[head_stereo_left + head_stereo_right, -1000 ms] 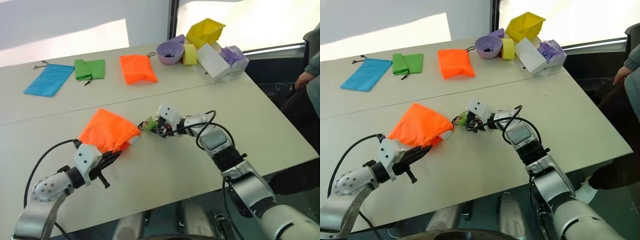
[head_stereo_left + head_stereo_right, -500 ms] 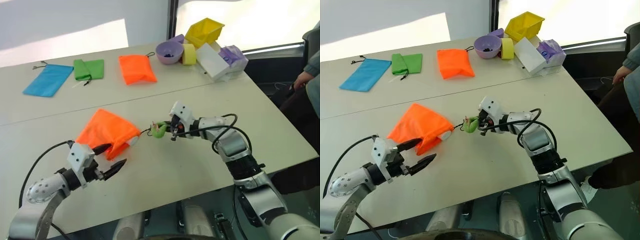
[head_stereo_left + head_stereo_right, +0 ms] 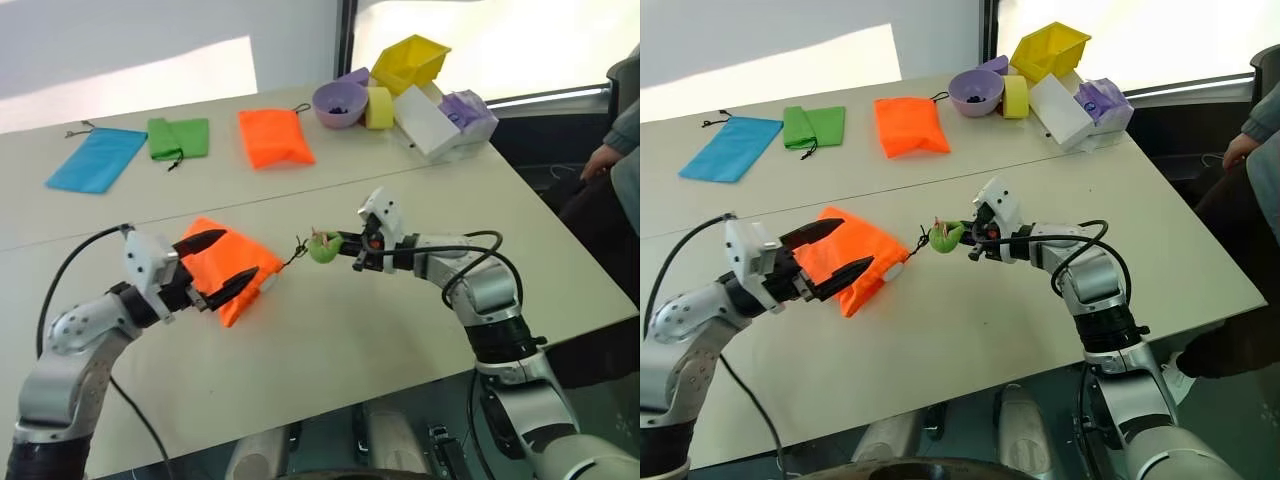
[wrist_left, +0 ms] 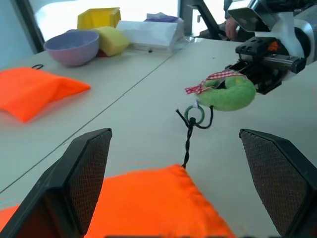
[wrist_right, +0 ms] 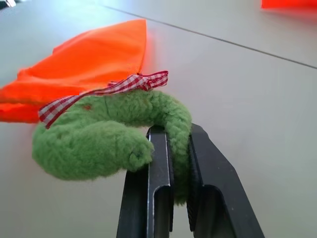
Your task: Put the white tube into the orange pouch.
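Note:
The orange pouch (image 3: 222, 276) lies on the table (image 3: 330, 330) at the near left. Its dark cord (image 4: 190, 130) runs right to a green fuzzy ball (image 3: 322, 247). A small white end of the white tube (image 3: 896, 270) shows at the pouch's mouth; the rest is hidden inside the fabric. My right gripper (image 3: 345, 249) is shut on the green ball (image 5: 104, 141) and holds it above the table. My left gripper (image 3: 240, 252) hovers open just over the pouch's near end, its fingers (image 4: 86, 171) spread wide with nothing between them.
Along the far side lie a blue pouch (image 3: 97, 158), a green pouch (image 3: 180, 137) and a smaller orange pouch (image 3: 273, 137). A purple bowl (image 3: 340, 103), yellow roll (image 3: 379, 107), yellow bin (image 3: 410, 62) and white box (image 3: 428, 122) stand at the back right. A person (image 3: 622, 150) sits at the right edge.
My left gripper let go of the pouch's near end, opened wide and rose. My right gripper carried the green ball up and to the right, drawing the cord out.

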You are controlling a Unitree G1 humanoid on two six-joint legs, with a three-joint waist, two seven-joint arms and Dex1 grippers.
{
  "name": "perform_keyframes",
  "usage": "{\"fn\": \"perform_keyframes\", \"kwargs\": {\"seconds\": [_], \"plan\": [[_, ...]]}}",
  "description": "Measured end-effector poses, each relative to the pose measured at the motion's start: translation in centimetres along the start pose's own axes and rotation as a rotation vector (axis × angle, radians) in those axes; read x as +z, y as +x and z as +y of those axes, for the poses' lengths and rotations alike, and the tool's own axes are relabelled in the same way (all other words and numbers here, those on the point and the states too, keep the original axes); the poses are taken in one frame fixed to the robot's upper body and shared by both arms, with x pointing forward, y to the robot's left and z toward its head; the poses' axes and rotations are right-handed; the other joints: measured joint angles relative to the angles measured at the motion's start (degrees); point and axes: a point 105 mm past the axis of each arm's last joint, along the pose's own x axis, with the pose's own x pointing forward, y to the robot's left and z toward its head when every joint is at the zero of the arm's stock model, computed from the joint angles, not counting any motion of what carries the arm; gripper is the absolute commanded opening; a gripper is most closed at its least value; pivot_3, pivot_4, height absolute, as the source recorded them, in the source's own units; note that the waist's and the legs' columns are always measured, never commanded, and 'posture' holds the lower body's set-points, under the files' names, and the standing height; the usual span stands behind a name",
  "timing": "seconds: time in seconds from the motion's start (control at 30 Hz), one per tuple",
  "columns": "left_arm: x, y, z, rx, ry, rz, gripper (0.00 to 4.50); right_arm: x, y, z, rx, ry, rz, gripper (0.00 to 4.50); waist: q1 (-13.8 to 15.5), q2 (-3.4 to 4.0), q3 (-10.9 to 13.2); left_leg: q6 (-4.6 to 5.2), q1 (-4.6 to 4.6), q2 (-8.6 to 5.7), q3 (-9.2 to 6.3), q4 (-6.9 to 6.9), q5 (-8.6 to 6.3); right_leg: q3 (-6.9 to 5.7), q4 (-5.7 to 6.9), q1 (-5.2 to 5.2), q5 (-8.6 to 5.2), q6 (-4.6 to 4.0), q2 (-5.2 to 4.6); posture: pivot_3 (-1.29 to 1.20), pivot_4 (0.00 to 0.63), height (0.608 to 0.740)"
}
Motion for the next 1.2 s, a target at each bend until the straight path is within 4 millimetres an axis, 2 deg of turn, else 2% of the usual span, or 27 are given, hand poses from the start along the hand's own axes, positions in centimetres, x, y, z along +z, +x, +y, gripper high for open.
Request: {"fn": "perform_keyframes", "kwargs": {"seconds": [0.13, 0.23, 0.33, 0.53, 0.63, 0.87, 0.9, 1.2], "plan": [[-1.0, 2.6, 0.4, -0.024, 0.015, 0.011, 4.45, 0.7, -0.3, 0.2, 0.012, 0.059, -0.045, 0.00, 0.18, -0.01, 0.02, 0.01, 0.00, 0.00, 0.00, 0.07, 0.01, -0.01, 0.04, 0.04, 0.02, 0.03, 0.00, 0.00, 0.150, 0.740], [-1.6, 5.2, 0.0, -0.062, 0.021, -0.001, 4.45, 1.7, -0.4, 1.1, 0.050, 0.065, -0.081, 0.00, 0.33, -0.02, 0.02, 0.00, -0.01, -0.03, 0.02, 0.15, 0.00, 0.00, 0.01, 0.08, 0.07, 0.11, -0.02, 0.00, 0.150, 0.740], [-1.7, 6.9, -0.4, -0.094, 0.011, -0.021, 4.45, 2.2, -0.5, 1.4, 0.050, 0.065, -0.096, 0.00, 0.23, -0.04, 0.02, 0.01, -0.02, -0.04, 0.03, 0.15, 0.00, 0.00, -0.01, 0.08, 0.09, 0.15, -0.03, 0.00, 0.150, 0.740], [-3.3, 8.4, -1.7, -0.174, -0.020, 0.026, 4.45, 2.6, -0.5, 1.4, 0.026, 0.080, -0.118, 0.00, -0.04, -0.05, 0.02, 0.15, -0.03, -0.02, 0.03, 0.13, 0.09, 0.00, 0.10, 0.20, 0.11, 0.18, -0.01, 0.00, 0.150, 0.740], [-3.2, 9.0, -1.8, -0.192, -0.015, 0.028, 3.64, 2.7, -0.5, 1.2, 0.009, 0.083, -0.121, 0.00, 0.02, -0.05, 0.02, 0.15, -0.04, -0.02, 0.03, 0.15, 0.09, 0.00, 0.09, 0.20, 0.11, 0.18, -0.01, 0.00, 0.150, 0.740], [-3.7, 9.2, -1.9, -0.179, 0.018, 0.062, 0.25, 2.8, -0.6, 1.0, -0.007, 0.094, -0.132, 0.00, 0.02, -0.05, 0.02, 0.16, -0.03, -0.03, 0.03, 0.19, 0.09, 0.00, 0.08, 0.19, 0.12, 0.19, -0.02, 0.00, 0.150, 0.740], [-3.8, 9.1, -1.9, -0.177, 0.017, 0.065, 0.09, 2.7, -0.6, 1.0, -0.010, 0.094, -0.129, 0.00, 0.03, -0.05, 0.02, 0.16, -0.03, -0.03, 0.03, 0.19, 0.09, 0.00, 0.09, 0.19, 0.12, 0.19, -0.02, 0.00, 0.150, 0.740], [-4.5, 8.3, -1.6, -0.147, 0.063, 0.122, 0.09, 2.3, -0.7, 0.7, -0.029, 0.104, -0.123, 0.00, -0.02, -0.05, 0.02, 0.16, -0.03, -0.03, 0.02, 0.18, 0.09, 0.00, 0.09, 0.17, 0.12, 0.19, -0.02, 0.00, 0.150, 0.740]]}}
